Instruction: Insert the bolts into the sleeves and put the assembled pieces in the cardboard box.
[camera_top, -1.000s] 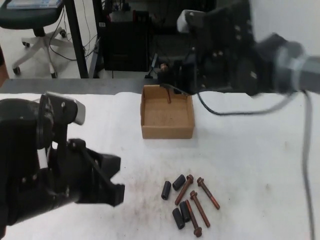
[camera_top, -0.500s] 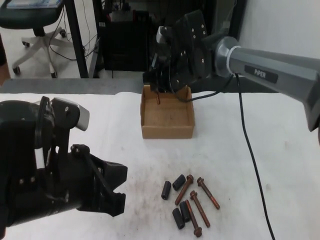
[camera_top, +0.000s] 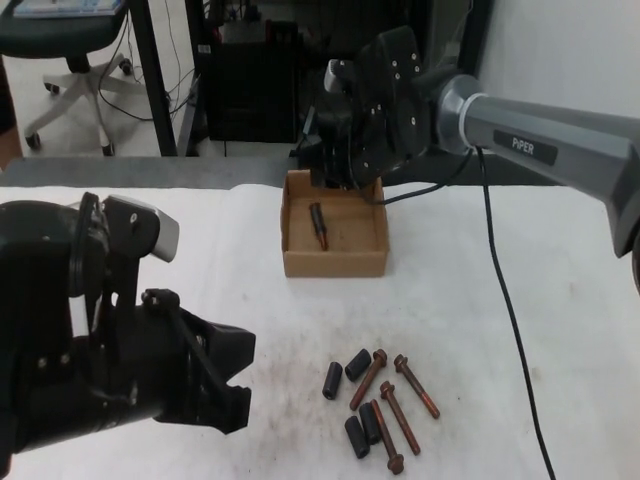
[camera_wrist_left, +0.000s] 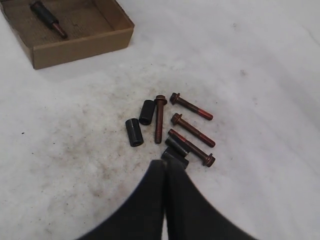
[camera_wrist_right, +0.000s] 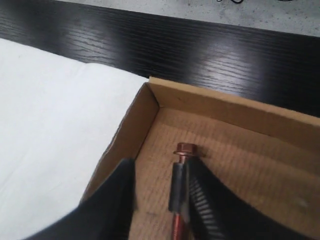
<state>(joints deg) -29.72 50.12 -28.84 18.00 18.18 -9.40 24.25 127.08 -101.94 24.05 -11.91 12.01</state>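
An assembled piece (camera_top: 318, 225), a copper bolt in a black sleeve, lies on the floor of the cardboard box (camera_top: 334, 262). My right gripper (camera_top: 330, 178) hangs over the box's far edge, open. In the right wrist view the assembled piece (camera_wrist_right: 177, 189) lies between the spread fingers of the right gripper (camera_wrist_right: 159, 166), close to one finger (camera_wrist_right: 205, 200). Several loose bolts (camera_top: 399, 416) and black sleeves (camera_top: 332, 380) lie in a cluster near the front. My left gripper (camera_wrist_left: 165, 164) is shut and empty, just short of the loose bolts (camera_wrist_left: 160, 117) and sleeves (camera_wrist_left: 134, 132).
The white cloth (camera_top: 500, 300) covers the bench. A black cable (camera_top: 505, 300) trails from the right arm across the right side. The left arm's bulk (camera_top: 90, 340) takes up the front left. An office chair (camera_top: 70, 60) and dark racks stand beyond the bench.
The right gripper swung in over the box's far edge and opened; the assembled piece, held upright before, now lies on the box floor. The left arm hardly moved.
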